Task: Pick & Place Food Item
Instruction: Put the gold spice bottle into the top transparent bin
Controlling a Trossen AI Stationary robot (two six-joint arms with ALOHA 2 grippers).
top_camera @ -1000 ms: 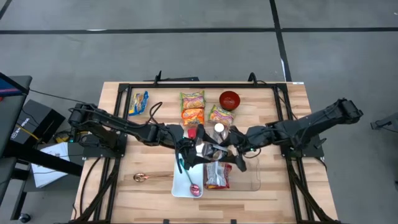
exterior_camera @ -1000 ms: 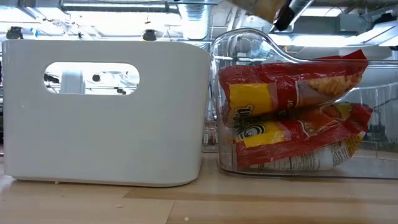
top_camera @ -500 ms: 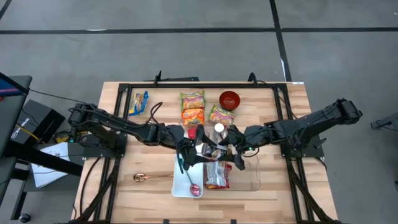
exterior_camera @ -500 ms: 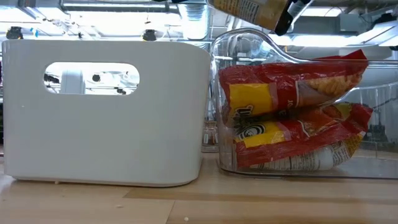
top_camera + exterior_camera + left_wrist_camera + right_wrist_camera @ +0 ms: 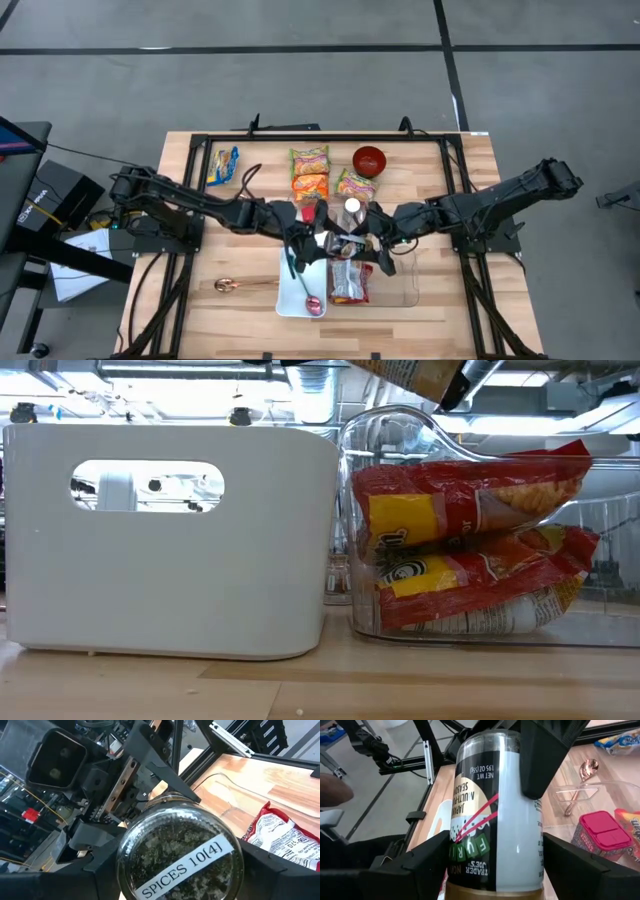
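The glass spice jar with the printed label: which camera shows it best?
The right wrist view: the glass spice jar fills it, label readable, between the right gripper's fingers. The left wrist view shows only its bottom; the low view a corner; the high view a speck.

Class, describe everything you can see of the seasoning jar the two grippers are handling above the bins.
The seasoning jar is a clear cylinder with dark green-brown flakes inside. Its wrap label is white and black with pink stripes; a strip on its base reads "SPICES 10(4)". It lies tilted in the air over the clear bin, touching nothing else. The right gripper holds it, fingers on both sides. The left gripper straddles the base end.
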